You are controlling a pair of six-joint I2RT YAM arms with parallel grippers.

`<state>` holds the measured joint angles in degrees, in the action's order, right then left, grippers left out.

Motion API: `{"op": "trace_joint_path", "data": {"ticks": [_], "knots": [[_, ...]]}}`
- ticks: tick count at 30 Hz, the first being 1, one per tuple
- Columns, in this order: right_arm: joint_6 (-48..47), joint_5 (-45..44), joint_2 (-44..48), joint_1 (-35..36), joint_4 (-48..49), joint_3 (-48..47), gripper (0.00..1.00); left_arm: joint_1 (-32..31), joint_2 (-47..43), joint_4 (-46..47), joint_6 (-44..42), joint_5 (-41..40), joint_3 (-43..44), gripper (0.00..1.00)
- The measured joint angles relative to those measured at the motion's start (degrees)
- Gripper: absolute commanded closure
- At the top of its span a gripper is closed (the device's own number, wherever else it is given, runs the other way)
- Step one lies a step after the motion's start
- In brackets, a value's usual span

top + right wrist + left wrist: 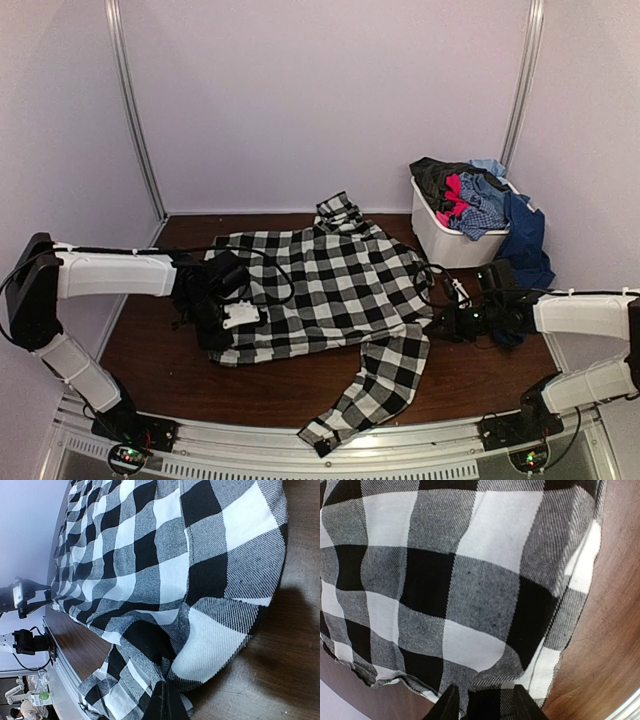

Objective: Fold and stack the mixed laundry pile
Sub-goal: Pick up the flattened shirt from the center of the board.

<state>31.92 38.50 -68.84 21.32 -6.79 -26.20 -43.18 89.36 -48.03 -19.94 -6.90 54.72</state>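
— On the left, what do we see?
— Our left claw, partly open astride the checked shirt hem; we cannot tell if it grips. The shirt lies spread on the desk.
— And rightward?
— Our right claw, closed tight, pinching the shirt's edge. Other garments fill the white bin.

The left arm rises from the near left corner of the table, elbow bent and forearm level. The left gripper points down, its fingers apart astride the edge of the checked shirt. The right arm is folded by the right edge, and the right gripper is pinched tight on that shirt's hem.
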Motion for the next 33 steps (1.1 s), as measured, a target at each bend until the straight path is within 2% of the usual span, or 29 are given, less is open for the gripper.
{"op": "trace_joint_path", "data": {"ticks": [2,4,5,9,12,18,24,28,31,33], "knots": [[0.0,0.33,-0.59,0.0,0.22,0.0,1.0,0.0,0.0,0.0,-0.31,-0.11,-0.42,0.65],[0.02,0.52,-0.87,0.0,0.31,0.0,0.92,0.0,0.17,0.07,-0.59,-0.52,-0.61,0.72],[0.2,0.59,-0.94,0.0,0.39,0.0,0.87,0.0,0.37,0.07,-0.61,-0.72,-0.61,0.75],[1.33,1.55,-0.87,-0.11,0.98,0.09,0.5,-0.04,1.31,0.46,-1.11,-1.31,-0.87,0.92],[1.42,1.81,0.22,-0.15,0.96,0.87,0.37,-0.52,1.29,0.44,-1.25,-1.64,-0.98,1.0],[3.08,1.84,6.8,-0.17,-1.42,4.96,0.32,-3.1,-3.1,0.61,-1.14,-2.23,-1.03,1.0],[2.03,1.31,18.45,1.49,-8.7,7.37,0.4,-3.65,-12.31,1.18,-0.87,-2.91,-1.05,1.0],[0.83,1.18,28.76,6.01,-10.78,6.58,0.43,-3.65,-15.26,1.27,-0.7,-3.45,-1.09,1.0],[0.35,0.11,28.74,11.52,-10.82,5.46,0.46,-3.65,-15.43,1.29,-0.59,-3.98,-1.09,1.0],[-0.61,-2.78,26.51,18.1,-11.37,4.37,0.46,-3.65,-15.43,1.29,-0.44,-4.55,-1.09,1.0]]}}
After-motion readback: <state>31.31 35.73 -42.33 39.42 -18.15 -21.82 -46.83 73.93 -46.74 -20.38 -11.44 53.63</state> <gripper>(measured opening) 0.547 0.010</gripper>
